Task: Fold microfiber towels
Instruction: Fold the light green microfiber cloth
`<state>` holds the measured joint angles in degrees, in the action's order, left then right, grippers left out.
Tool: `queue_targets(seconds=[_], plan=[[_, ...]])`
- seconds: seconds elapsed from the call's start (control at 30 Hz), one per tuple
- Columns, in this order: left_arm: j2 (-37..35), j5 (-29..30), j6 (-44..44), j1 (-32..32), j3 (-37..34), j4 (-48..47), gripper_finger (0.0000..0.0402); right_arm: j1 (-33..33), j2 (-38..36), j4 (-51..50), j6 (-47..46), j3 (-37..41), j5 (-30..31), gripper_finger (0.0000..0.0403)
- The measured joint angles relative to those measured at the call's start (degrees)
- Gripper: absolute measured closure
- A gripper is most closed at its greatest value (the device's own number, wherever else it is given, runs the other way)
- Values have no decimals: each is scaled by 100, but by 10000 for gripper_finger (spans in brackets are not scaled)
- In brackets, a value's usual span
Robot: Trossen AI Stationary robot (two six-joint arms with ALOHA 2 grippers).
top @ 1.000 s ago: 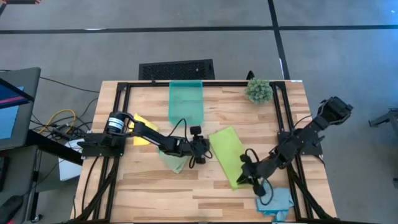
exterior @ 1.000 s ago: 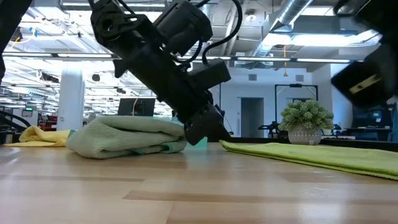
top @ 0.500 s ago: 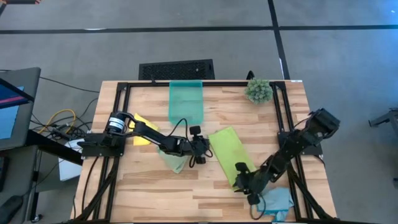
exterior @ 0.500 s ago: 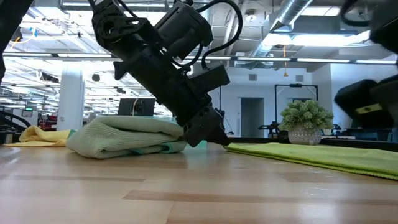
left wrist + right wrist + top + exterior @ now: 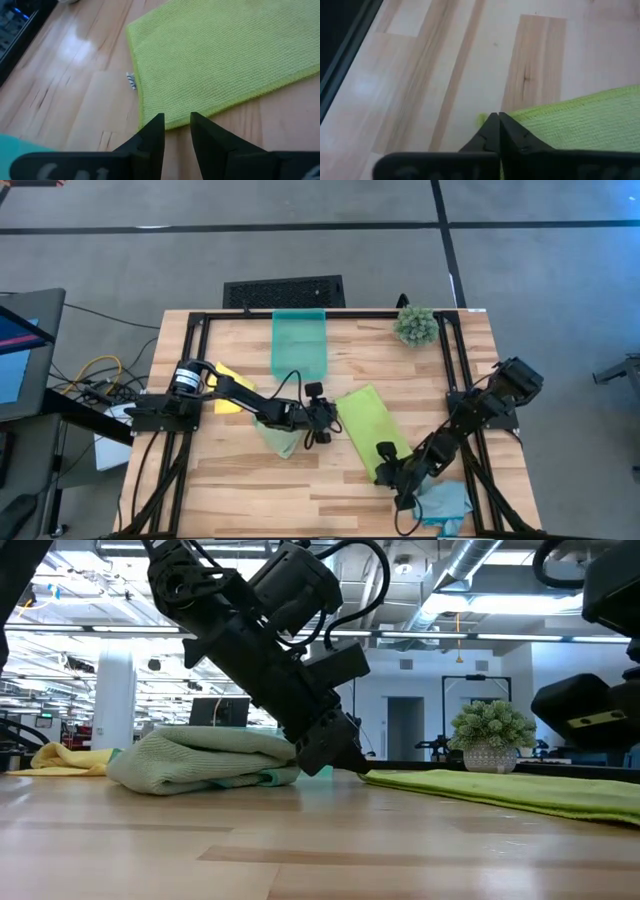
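2 grippers work mid-desk: my right gripper (image 5: 383,470) pinches the near corner of the flat lime green microfiber towel (image 5: 366,426); my left gripper (image 5: 176,125), fingers narrowly parted, hovers at its opposite corner.

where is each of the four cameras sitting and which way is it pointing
High view: above the table, looking straight down; both arms show, left gripper by the pale green towel, right gripper at the lime green towel.
Low view: at table-top height, looking level across into the room; the left arm comes down from above.
Left wrist view: looks past its parted fingers at the lime green towel's edge.
Right wrist view: looks past shut fingers at a corner of it.
Shared: all four show the lime green towel.
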<state>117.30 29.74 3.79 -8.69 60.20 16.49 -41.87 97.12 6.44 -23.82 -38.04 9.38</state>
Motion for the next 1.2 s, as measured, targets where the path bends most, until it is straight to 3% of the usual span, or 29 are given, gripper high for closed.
queue_targets(seconds=[0.43,0.8,0.93,1.07,1.2], plan=[[0,4,327,84,0,268,316,-236,-647,74,-337,2,403,396],[0,-41,856,187,0,786,316,-177,422,1269,-625,3,30,388],[0,-86,909,212,0,860,316,-109,524,1647,-581,2,-36,366],[0,-724,907,205,0,859,316,-33,328,1550,-353,7,-48,317],[0,-2068,970,208,0,861,316,-37,-240,974,-141,4,-31,269]])
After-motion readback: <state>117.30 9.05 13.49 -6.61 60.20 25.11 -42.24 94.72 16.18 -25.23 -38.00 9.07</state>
